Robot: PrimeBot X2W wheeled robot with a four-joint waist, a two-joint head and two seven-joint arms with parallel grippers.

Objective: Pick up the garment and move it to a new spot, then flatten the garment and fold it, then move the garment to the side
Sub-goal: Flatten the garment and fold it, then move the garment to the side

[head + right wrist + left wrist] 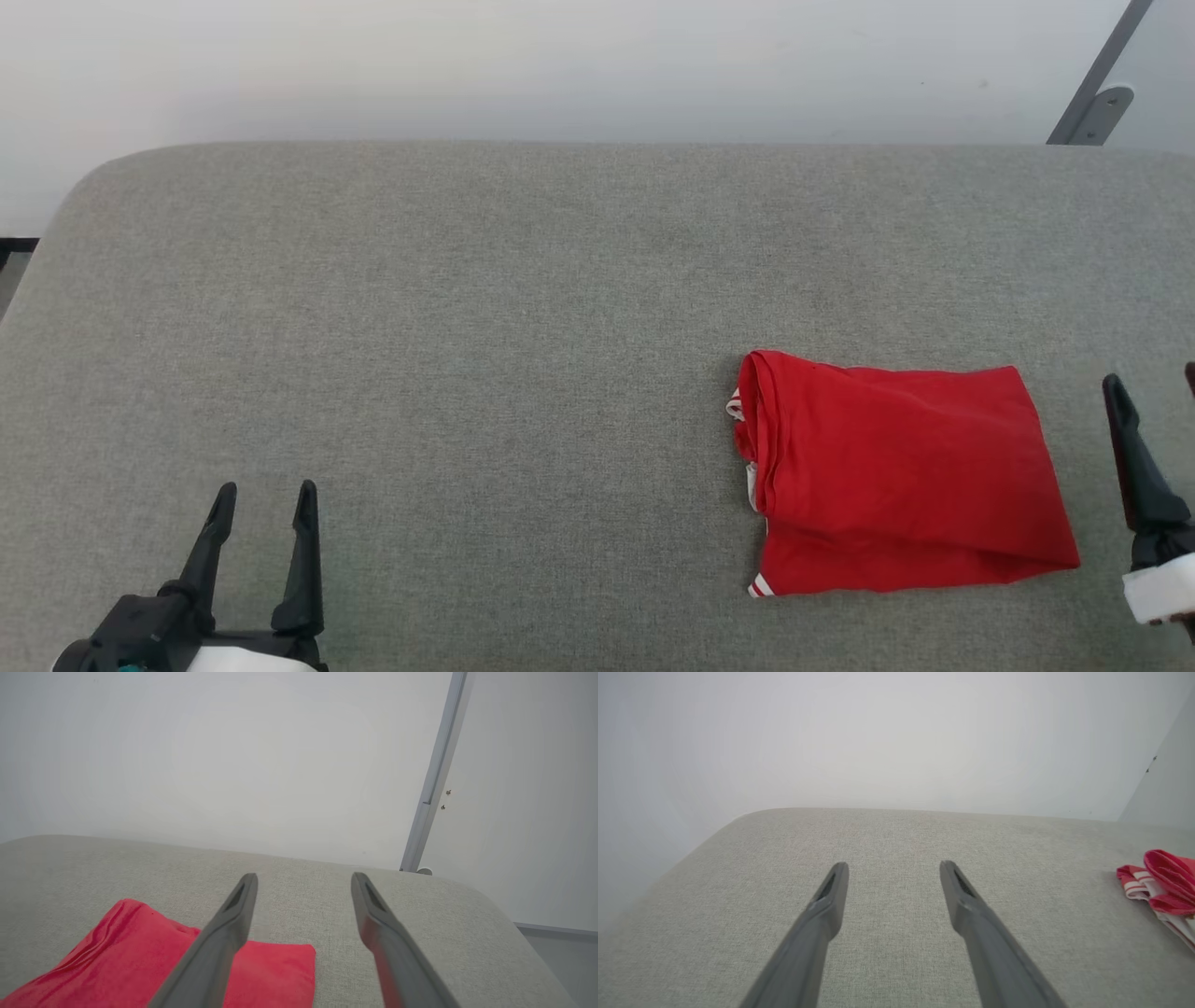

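Observation:
The garment (901,476) lies folded into a red rectangle on the right part of the grey cushioned surface (467,327), with striped trim peeking out at its left edge. My left gripper (266,495) stands open at the lower left, far from the garment, nothing between its fingers. In the left wrist view the left gripper (894,868) hovers over bare fabric, with the garment (1162,884) at the right edge. My right gripper (303,879) is open, just right of the garment (117,956); one of its fingers (1134,457) shows at the head view's right edge.
A pale wall (560,65) runs behind the surface. A grey metal post (434,779) with a bracket stands at the back right corner. The surface's rounded left corner (93,187) drops to the floor.

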